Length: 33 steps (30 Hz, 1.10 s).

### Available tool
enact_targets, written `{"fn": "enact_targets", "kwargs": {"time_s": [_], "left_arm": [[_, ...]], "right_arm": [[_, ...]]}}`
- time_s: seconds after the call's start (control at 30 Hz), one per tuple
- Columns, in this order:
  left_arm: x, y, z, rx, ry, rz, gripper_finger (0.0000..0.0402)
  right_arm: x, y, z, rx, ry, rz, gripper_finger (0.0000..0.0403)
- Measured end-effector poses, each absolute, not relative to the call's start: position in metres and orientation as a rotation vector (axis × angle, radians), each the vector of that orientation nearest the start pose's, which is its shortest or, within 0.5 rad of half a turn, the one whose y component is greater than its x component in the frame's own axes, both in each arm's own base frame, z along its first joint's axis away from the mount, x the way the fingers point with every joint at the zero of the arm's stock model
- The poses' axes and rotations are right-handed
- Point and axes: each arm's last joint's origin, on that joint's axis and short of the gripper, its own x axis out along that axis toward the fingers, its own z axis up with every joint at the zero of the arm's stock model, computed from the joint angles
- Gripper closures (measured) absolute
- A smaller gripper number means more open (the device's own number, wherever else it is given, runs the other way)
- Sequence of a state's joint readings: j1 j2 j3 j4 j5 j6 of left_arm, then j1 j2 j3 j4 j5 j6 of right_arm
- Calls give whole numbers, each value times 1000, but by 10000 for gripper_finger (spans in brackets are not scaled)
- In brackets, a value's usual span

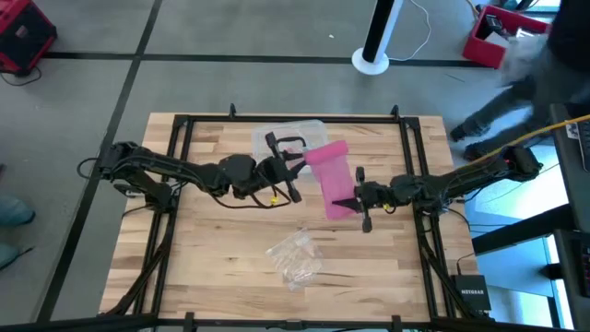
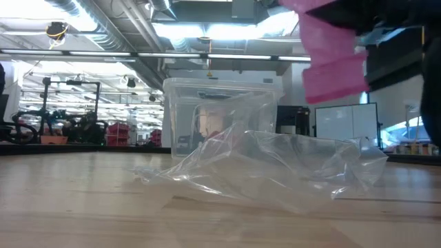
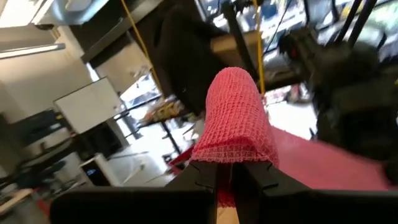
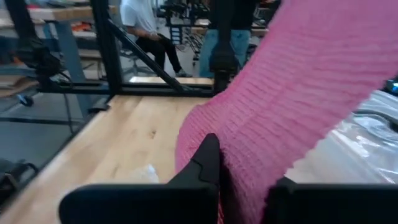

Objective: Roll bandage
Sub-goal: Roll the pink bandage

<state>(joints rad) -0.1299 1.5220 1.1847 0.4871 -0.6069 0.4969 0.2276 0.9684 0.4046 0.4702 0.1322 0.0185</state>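
Revealing apparently folded bandage point(image 3: 236, 118) ahead of left gripper point(image 3: 233, 180).

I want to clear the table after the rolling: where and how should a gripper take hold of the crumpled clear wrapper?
A judgement: pinch the clear plastic wrapper at one of its raised folds, coming straight down from above. It lies loose and crumpled on the wooden table, apart from both arms, so nothing blocks a top approach. In the low view its creases stand up off the surface, giving fingers something to close on.
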Motion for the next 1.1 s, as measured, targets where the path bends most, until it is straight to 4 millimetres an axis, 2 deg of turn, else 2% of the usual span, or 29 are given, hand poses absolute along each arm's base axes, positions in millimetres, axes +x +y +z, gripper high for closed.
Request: {"fn": "enact_targets", "kwargs": {"time_s": [0.1,0.3,0.57,0.77,0.87,1.0,1.1], "left_arm": [[348,-26,351,461,50,546,385],[350,-19,340,514,169,580,394],[370,-33,306,620,277,524,395],[381,-47,282,660,332,469,396],[386,-56,272,670,340,438,396],[393,-73,257,679,328,409,397],[396,-87,247,700,313,382,393]], "right_arm": [[200,54,242,13,65,147,400],[201,74,279,-23,-47,232,401],[203,78,330,-94,-101,174,399],[201,72,373,-104,-158,47,398],[202,62,385,-87,-180,-54,398],[207,42,384,-29,-149,-196,398],[213,28,376,-22,-80,-227,398]]}}
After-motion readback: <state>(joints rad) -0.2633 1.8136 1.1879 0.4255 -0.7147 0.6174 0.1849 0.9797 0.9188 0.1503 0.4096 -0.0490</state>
